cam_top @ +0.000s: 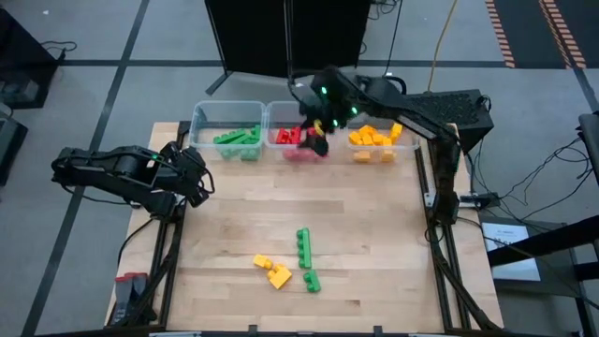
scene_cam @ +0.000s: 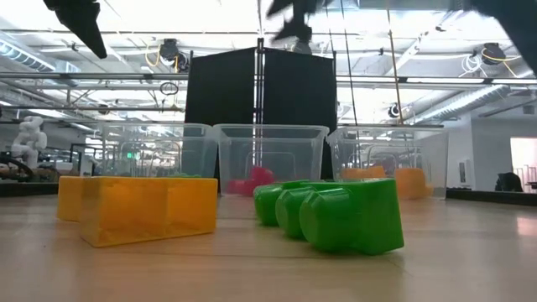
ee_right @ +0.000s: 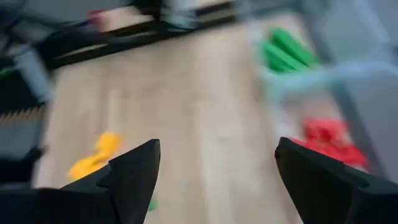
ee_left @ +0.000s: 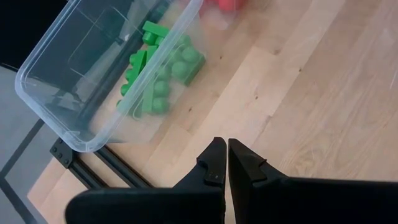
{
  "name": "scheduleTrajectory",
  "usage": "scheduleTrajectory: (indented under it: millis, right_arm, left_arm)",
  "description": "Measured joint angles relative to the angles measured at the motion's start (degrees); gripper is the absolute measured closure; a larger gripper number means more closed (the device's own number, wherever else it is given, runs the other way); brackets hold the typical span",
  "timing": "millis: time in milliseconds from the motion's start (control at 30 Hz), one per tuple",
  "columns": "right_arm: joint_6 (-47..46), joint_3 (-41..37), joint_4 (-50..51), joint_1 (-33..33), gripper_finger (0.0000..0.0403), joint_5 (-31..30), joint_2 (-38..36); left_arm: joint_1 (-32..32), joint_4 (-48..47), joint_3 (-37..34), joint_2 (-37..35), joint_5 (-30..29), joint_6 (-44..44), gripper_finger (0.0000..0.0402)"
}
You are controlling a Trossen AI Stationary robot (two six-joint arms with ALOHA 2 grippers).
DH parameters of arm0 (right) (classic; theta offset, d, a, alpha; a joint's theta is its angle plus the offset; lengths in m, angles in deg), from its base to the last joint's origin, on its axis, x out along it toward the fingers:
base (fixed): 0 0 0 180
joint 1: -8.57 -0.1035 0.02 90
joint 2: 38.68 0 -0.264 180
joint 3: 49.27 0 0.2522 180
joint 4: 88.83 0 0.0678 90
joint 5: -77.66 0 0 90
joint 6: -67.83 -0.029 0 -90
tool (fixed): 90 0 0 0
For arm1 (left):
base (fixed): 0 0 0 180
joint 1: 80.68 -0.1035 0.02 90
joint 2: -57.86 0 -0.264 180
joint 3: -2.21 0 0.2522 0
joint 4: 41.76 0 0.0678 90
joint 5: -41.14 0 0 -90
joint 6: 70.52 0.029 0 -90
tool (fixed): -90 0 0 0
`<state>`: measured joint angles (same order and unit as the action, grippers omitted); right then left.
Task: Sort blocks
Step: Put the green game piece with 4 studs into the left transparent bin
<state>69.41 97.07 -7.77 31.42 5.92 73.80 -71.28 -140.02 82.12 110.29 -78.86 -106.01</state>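
While the right claw hung over the middle bin, fingers spread wide and nothing between them, the stock stood as listed below.

Item 1, bins: three clear bins in a row along the far edge of the wooden surface. Left bin held green blocks. Middle bin held red blocks. Right bin held yellow blocks.

Item 2, loose blocks, unsorted, near the front edge of the surface, well apart from the bins: one long green block; a smaller green block just in front of it; two yellow blocks touching each other, just beside the small green one. Low view showed same group close up: yellow at left, green at right.

Item 3, left claw: fingers pressed together, holding nothing, parked at the left edge of the surface, near the green bin. Left wrist view showed both fingertips shut tight above bare wood.

Item 4, right wrist view: blurred; red pile lay below the spread fingers, green blocks farther off.
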Motion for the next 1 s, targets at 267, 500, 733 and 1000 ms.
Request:
scheduleTrajectory:
  millis: [267,500,733,1000]
  right_arm:
    - [12.24,-0.09,1.73,-16.92,0.0095,-1.03,0.26]
    - [26.68,-0.33,3.98,-26.50,0.0095,-8.65,9.08]
    - [37.37,-0.32,4.43,-30.60,0.0095,-9.46,17.25]
    - [45.88,-0.30,5.45,-33.17,0.0094,-13.07,23.08]
  left_arm:
    - [0.00,0.02,0.00,0.00,0.01,-0.21,0.0402]
    - [0.00,0.05,0.00,0.02,0.02,-0.25,0.0402]
    - [0.00,0.02,0.00,0.07,0.66,-1.73,0.0402]
    - [-0.02,0.04,0.00,0.07,2.90,-1.79,0.0402]
